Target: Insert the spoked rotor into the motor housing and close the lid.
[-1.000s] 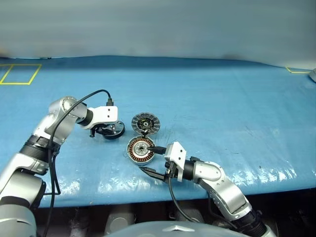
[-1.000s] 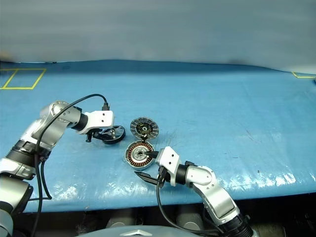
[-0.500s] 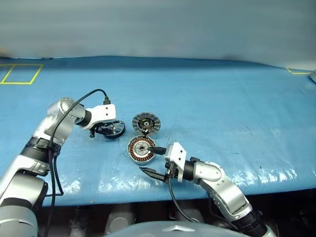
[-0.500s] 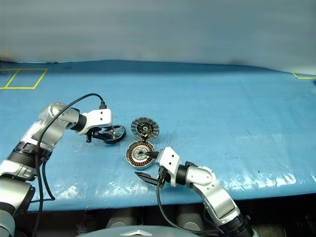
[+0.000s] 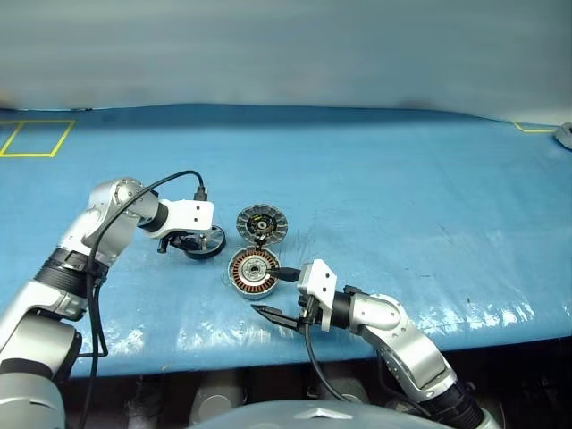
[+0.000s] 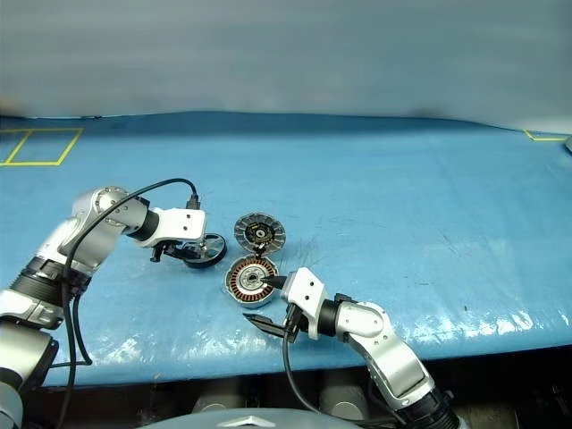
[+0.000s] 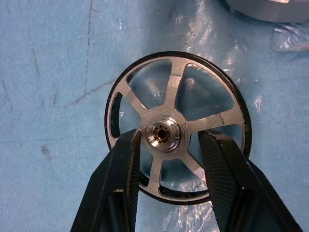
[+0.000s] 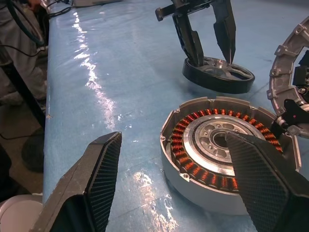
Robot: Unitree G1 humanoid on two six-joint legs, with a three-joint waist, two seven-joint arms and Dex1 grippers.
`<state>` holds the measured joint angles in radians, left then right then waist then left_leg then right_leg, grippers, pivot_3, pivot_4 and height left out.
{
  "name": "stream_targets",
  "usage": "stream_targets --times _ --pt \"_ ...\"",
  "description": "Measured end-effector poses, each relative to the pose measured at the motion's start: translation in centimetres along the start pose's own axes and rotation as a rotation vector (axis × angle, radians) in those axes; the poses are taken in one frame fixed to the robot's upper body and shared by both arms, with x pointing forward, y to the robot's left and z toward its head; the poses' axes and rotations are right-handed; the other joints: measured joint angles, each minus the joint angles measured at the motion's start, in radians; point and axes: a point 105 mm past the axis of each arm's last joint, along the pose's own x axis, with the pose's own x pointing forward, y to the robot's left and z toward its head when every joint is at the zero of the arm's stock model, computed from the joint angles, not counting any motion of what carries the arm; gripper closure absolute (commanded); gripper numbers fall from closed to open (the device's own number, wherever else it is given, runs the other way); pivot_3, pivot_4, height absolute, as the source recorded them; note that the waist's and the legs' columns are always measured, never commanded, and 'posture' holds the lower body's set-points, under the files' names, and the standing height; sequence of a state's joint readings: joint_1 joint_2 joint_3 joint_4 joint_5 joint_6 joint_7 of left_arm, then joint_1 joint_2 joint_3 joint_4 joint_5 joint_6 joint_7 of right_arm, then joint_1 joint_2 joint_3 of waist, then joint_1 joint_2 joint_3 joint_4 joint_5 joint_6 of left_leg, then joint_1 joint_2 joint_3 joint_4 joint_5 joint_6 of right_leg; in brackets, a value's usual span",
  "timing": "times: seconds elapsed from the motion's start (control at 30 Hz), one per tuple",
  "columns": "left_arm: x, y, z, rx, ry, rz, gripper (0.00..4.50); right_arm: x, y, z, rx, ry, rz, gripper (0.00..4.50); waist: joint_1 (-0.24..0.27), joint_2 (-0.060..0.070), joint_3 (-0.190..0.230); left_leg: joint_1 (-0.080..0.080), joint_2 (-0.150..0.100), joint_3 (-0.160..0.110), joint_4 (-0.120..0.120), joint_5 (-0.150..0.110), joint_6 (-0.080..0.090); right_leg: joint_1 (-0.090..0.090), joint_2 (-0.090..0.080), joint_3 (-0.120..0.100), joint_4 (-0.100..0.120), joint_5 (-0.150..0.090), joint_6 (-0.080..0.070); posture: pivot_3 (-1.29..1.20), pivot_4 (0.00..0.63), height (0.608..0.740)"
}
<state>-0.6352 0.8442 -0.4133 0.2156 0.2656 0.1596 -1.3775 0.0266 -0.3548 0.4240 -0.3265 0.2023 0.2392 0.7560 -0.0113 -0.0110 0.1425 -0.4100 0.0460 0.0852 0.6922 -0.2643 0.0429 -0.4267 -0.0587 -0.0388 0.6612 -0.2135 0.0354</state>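
Nearest the table's front edge, the right gripper (image 5: 276, 293) lies almost level, jaws spread wide and gripping nothing. One finger rests over the motor housing (image 5: 254, 272); the other hangs off to the near side, clear of it. The housing sits flat, copper windings up, directly ahead of this claw.

A little farther, off to the left, the left gripper (image 5: 190, 239) points steeply down over the spoked rotor (image 7: 176, 130). The rotor lies flat on the blue table cover (image 5: 402, 188), hub up, straight below the claw. Its two fingers (image 7: 123, 166) straddle the hub, tips reaching down among the spokes, but a gap shows on each side: half-open, not clenched on anything as far as I can judge, though whether a tip touches a spoke is hard to tell.

Just beyond the housing, nearly touching its far rim, lies the lid (image 5: 262, 222), ribbed face up.

The key relation: the rotor lies directly under the left claw, its axle upright, and the housing lies to that claw's right, near but apart. The left arm is the nearer to the rotor.

Count: one rotor, one housing, one lid, two grippers.
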Motion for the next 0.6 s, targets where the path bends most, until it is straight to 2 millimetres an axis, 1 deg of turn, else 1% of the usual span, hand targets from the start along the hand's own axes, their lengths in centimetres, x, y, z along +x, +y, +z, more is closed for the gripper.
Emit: stream_targets --times 0.3,0.6 --pt "-0.2 -1.9 -0.1 0.082 0.011 -0.071 2.53 0.0 0.0 0.0 -0.002 0.002 -0.001 0.88 0.001 0.003 -0.003 0.001 0.000 0.000 0.000 0.000 0.000 0.000 0.000 0.001 0.000 0.000 0.000 0.00 0.150 0.740" --pt "0.2 -1.6 0.4 0.064 -0.027 -0.034 2.53 0.0 0.0 0.1 0.000 0.000 -0.007 0.88 0.002 0.006 -0.006 0.002 0.000 0.000 0.000 0.000 0.000 0.001 -0.001 0.000 0.000 0.000 0.000 0.00 0.150 0.740"
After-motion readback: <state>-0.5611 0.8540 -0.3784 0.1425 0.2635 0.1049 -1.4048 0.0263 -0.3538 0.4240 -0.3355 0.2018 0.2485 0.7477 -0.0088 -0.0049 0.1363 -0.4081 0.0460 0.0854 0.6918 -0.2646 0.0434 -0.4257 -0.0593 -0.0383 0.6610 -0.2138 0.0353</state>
